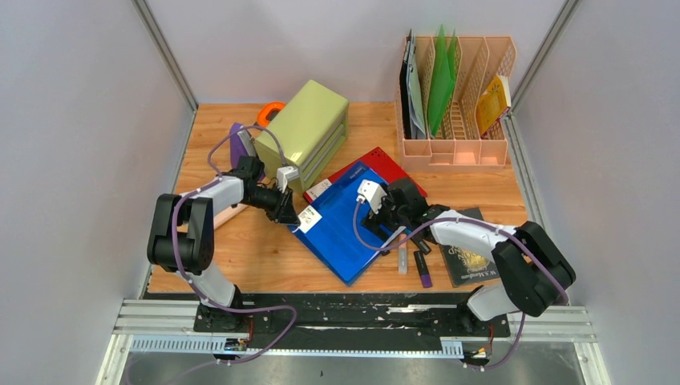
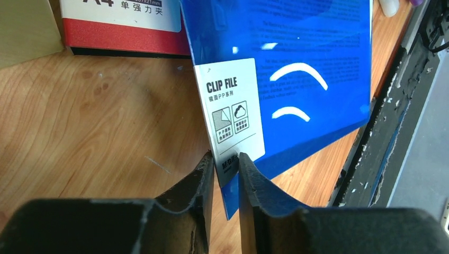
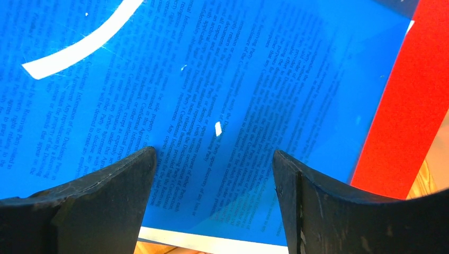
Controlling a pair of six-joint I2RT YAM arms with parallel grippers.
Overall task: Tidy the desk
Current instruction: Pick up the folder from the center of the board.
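We look down on the desk (image 1: 240, 257), an orange-brown wood-grain top with a black and silver rail (image 1: 353, 319) along its near edge. It fills the middle of the overhead view between pale walls. Our landmark is the blue clip file (image 1: 345, 241), which lies slantwise near the desk's centre.

Left of the file, the left arm reaches in. The left gripper (image 2: 226, 159) is clamped on the file's left corner. Its two fingers pinch the lower edge of a white label (image 2: 229, 108) printed "CLIP FILE".

Behind the file and to its left sit a purple object (image 1: 238, 146) and an orange one (image 1: 270, 112). Beside them is an olive-green drawer chest (image 1: 309, 132), turned at an angle.

Directly behind the file, a red folder (image 1: 393, 164) lies partly under it.

Over the file's right half hangs the right gripper (image 3: 214, 159), its fingers spread apart. Printed text shows through the blue cover between them. We cannot tell whether the tips touch the cover.

Just beside the file's right edge lie a pale pen (image 1: 402, 255) and a purple marker (image 1: 422, 273). A dark book (image 1: 461, 261) lies right of them, partly under the right arm.

Well behind the file, to its right, stands a peach file rack (image 1: 457, 148) holding upright folders.
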